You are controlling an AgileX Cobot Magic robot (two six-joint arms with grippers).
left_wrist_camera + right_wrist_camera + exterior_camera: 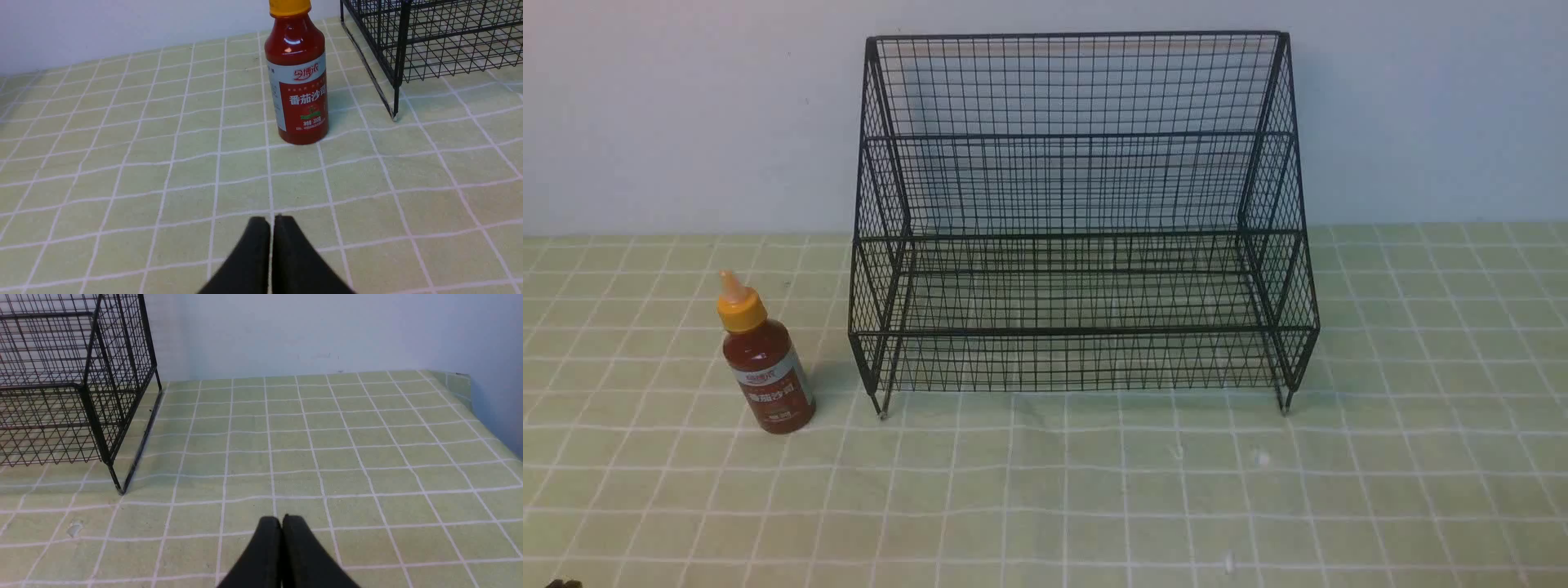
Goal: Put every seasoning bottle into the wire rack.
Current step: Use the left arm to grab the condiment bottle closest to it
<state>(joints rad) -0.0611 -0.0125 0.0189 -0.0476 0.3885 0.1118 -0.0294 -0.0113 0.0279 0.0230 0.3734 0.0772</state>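
The front view alone shows the whole wire rack (1078, 331): a tall back, sloping sides, stepped tiers and short legs standing on the table. The bottle (770, 377) stands upright to the left of the rack, near it but apart, and only this view takes in its pale orange pointed tip above the yellow cap (742, 310). The left wrist view cuts off that tip, but shows more plainly the red sauce and the white-and-red label (303, 96) with its Chinese characters, along with part of the rack. The right wrist view shows the rack's right end and the stretch of table to the right of it, with the bottle out of its sight.

Each wrist view also shows its own fingers, dark and blurred. Those of the left gripper (273, 222) are closed together with nothing between them, and those of the right gripper (282, 522) are likewise shut and hold nothing.

The table is covered by a pale green cloth (1062, 490) with a grid of white lines, slightly wavy in places. A small whitish spot (1261, 459) lies near the rack's right front leg. Beyond the table's far edge rises a plain, pale bluish wall (686, 122).
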